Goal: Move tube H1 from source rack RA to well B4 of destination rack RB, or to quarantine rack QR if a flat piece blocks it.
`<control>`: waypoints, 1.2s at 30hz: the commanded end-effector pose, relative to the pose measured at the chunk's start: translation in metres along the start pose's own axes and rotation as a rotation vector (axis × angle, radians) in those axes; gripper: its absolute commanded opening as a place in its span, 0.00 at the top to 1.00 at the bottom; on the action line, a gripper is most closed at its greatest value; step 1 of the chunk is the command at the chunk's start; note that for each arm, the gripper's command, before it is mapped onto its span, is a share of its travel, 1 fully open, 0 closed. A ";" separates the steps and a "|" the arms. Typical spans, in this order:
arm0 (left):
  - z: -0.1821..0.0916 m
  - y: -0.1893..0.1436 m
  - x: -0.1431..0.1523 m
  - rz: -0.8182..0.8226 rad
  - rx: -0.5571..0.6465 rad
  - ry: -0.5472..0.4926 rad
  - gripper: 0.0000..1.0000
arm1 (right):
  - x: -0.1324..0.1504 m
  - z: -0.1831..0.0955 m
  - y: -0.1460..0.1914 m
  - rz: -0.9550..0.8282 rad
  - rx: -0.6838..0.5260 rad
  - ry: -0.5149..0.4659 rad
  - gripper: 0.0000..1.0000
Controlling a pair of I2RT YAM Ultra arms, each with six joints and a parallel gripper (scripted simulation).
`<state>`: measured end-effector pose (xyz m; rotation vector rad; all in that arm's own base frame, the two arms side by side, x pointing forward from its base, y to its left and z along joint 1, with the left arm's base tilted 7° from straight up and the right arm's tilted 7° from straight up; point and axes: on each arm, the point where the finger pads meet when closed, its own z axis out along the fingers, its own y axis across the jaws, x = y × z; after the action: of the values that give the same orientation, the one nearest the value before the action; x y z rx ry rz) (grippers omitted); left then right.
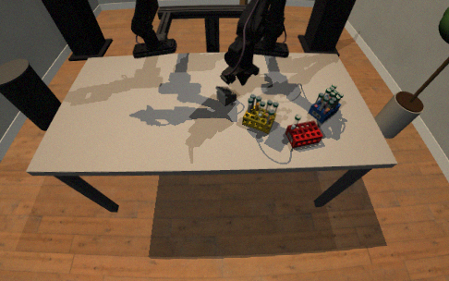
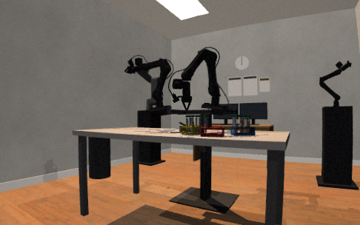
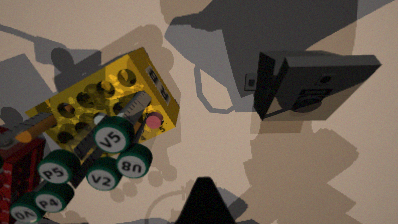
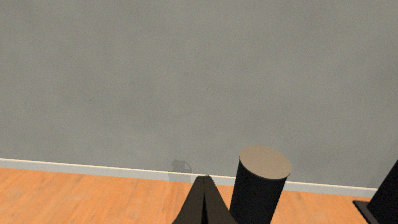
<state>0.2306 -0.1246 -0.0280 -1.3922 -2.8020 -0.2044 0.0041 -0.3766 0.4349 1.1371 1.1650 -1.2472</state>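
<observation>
the left claw (image 1: 238, 80) (image 2: 187, 108) (image 3: 204, 186) is pressed together, pinching nothing, above the table (image 1: 114, 157) (image 2: 165, 134). below it and off to 1 side is the yellow rack (image 1: 257, 126) (image 2: 190, 132) (image 3: 172, 116); the red rack (image 1: 304, 139) (image 2: 212, 134) (image 3: 22, 175) lies farther out, the blue rack (image 1: 318, 116) (image 2: 240, 134) well apart from the claw. no cap reading h1 can be made out, so i cannot tell where tube h1 is. the dark box (image 1: 226, 95) (image 3: 325, 90) sits low near the claw. the right claw (image 4: 203, 185), also closed on nothing, faces the wall (image 4: 200, 80).

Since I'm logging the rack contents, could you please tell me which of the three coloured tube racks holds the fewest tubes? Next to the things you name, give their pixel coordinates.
The red plastic rack (image 1: 304, 135) (image 2: 212, 132) (image 3: 30, 170): it holds only one tube, unlike the well-filled yellow and blue ones.
</observation>
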 end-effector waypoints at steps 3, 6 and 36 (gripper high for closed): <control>-0.009 0.007 -0.010 -0.021 -0.028 -0.055 1.00 | -0.021 -0.011 -0.007 0.011 0.023 -0.028 1.00; -0.009 0.007 -0.010 -0.021 -0.028 -0.055 1.00 | -0.021 -0.011 -0.007 0.011 0.023 -0.028 1.00; -0.005 -0.067 -0.010 -0.005 -0.005 -0.042 1.00 | -0.021 -0.011 -0.007 0.011 0.023 -0.028 1.00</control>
<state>0.1908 -0.1626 -0.0345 -1.4180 -2.7941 -0.2157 0.0041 -0.3766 0.4349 1.1371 1.1650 -1.2472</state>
